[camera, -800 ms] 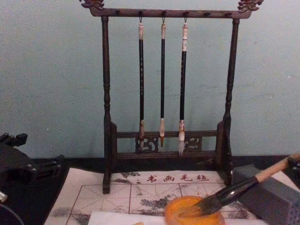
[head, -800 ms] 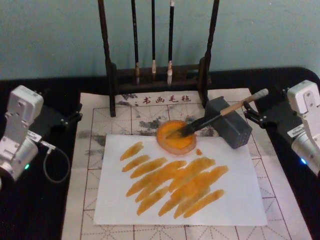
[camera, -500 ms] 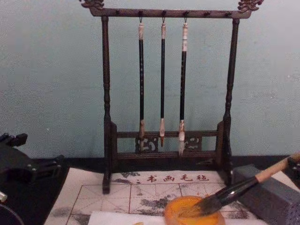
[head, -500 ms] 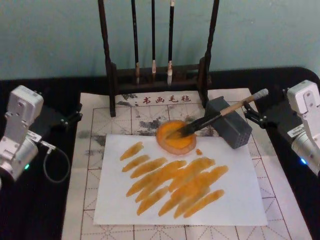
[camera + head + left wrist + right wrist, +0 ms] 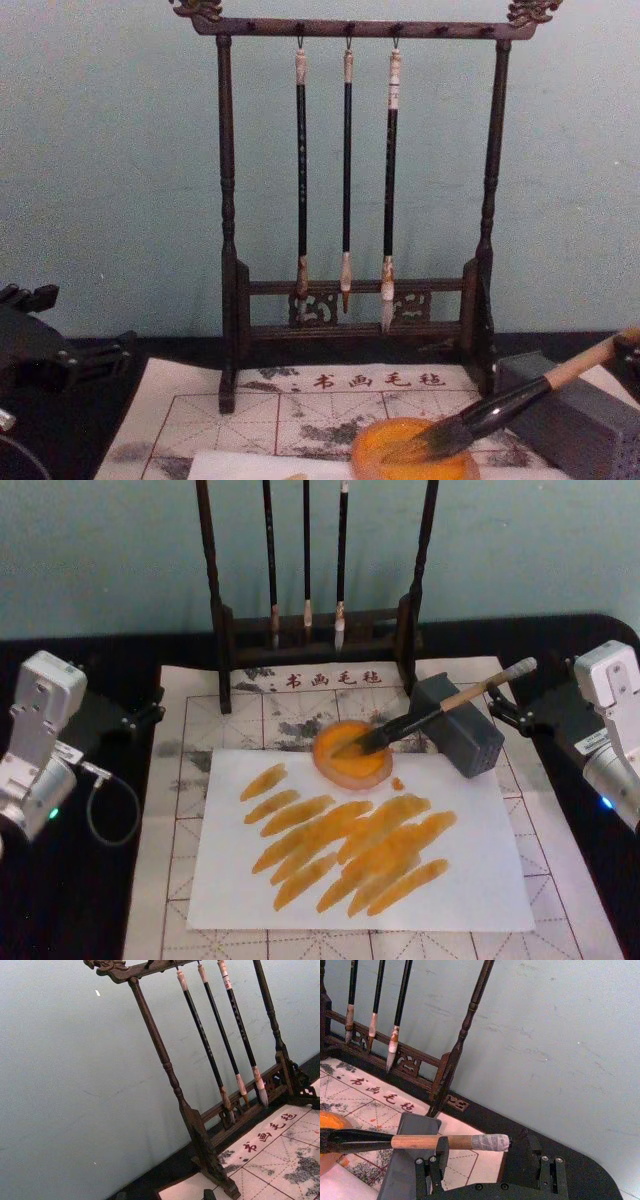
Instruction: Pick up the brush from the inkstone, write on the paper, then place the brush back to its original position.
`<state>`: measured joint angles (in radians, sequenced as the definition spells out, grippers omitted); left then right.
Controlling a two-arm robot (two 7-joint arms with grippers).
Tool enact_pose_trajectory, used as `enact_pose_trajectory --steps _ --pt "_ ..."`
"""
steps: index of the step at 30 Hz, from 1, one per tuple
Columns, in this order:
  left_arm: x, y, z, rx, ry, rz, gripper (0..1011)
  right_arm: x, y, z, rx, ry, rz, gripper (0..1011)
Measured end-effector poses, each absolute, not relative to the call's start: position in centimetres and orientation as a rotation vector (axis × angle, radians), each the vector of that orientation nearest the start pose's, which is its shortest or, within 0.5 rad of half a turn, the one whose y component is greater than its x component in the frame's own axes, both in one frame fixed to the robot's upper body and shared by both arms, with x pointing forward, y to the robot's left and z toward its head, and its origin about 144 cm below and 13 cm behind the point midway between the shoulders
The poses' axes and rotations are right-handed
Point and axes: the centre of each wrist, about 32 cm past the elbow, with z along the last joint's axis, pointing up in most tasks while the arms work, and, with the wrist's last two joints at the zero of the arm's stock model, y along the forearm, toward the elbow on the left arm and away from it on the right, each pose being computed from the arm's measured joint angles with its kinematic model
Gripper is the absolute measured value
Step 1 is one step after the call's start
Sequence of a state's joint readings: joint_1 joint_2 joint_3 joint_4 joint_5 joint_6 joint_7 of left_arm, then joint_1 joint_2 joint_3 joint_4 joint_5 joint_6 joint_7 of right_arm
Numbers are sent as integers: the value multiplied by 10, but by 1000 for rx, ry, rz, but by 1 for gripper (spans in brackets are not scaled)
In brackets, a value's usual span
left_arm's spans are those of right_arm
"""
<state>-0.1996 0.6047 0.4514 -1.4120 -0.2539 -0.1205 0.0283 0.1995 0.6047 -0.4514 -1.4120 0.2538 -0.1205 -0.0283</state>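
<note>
The brush (image 5: 440,708) lies tilted, its tan handle propped on the grey inkstone block (image 5: 462,730) and its dark bristles resting in an orange dish (image 5: 352,752). The white paper (image 5: 480,870) in front carries several orange strokes. My right gripper (image 5: 515,712) is at the right, open, just beside the brush's white end cap; in the right wrist view the brush (image 5: 430,1141) crosses above the spread fingers (image 5: 436,1162) without being held. At the left my left gripper (image 5: 150,710) is parked off the mat, open and holding nothing.
A dark wooden rack (image 5: 225,630) with three thin hanging brushes (image 5: 346,170) stands at the back of the table. A beige mat (image 5: 200,715) with a red grid and red characters lies under the paper. A cable loop (image 5: 110,810) lies at the left.
</note>
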Motion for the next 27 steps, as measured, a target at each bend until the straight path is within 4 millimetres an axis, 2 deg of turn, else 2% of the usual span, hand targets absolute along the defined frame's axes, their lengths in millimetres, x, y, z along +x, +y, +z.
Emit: enact_pose_trajectory --steps 27 --pt "489 310 1140 304 -285 1248 1001 489 -310 1140 -305 -285 -1248 1002"
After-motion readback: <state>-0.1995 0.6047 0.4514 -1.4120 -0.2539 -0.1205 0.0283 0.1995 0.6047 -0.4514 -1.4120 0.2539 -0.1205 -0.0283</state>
